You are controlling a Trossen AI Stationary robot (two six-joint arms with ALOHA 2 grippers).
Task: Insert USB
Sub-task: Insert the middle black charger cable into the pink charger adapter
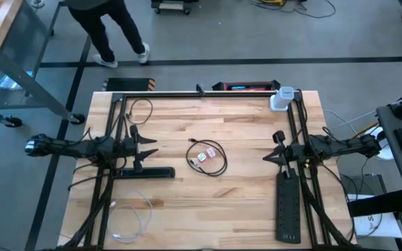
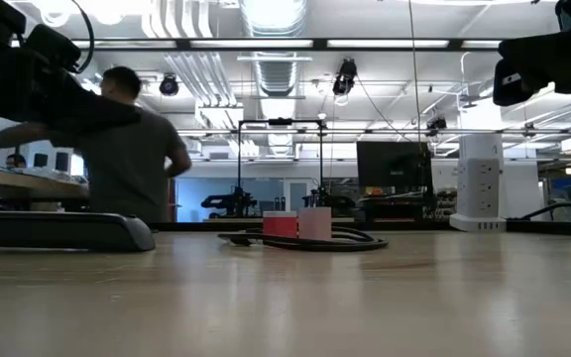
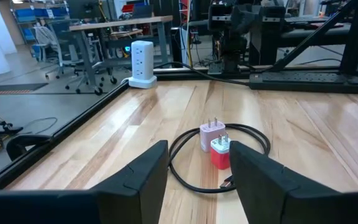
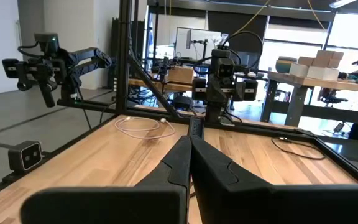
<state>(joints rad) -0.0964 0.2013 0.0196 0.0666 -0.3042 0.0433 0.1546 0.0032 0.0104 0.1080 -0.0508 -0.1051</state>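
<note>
Left hand: I see my left hand (image 1: 147, 150) hanging above the pale butcher-block wooden tabletop (image 1: 243, 202), its two dark fingers (image 3: 138, 180) spread wide with nothing between them.
Right hand: my right hand (image 1: 273, 148) sits over the opposite side of the tabletop, its dark fingers (image 4: 180, 163) pressed together into a point, empty.
USB chargers: a small pink plug-in charger block (image 3: 212, 133) and a red one (image 3: 220, 152) stand touching each other, straight ahead of my left hand's open fingers and between the two hands.
Cable: a thin black cable coiled in a loop (image 1: 215, 157) lies around the two chargers; its plug end rests just beside the red block, on the side nearer my left hand.
Long power strip: a long black multi-socket power strip (image 1: 288, 208) lies flat just beside my right hand.
Short strip: a shorter black power bar (image 1: 147, 171) lies right beside my left hand.
White tower: a white upright socket tower (image 1: 282, 99) stands well beyond my right hand, at the tabletop's far edge.
Person: someone in dark clothes (image 1: 107, 24) walks on the floor past the tabletop.
</note>
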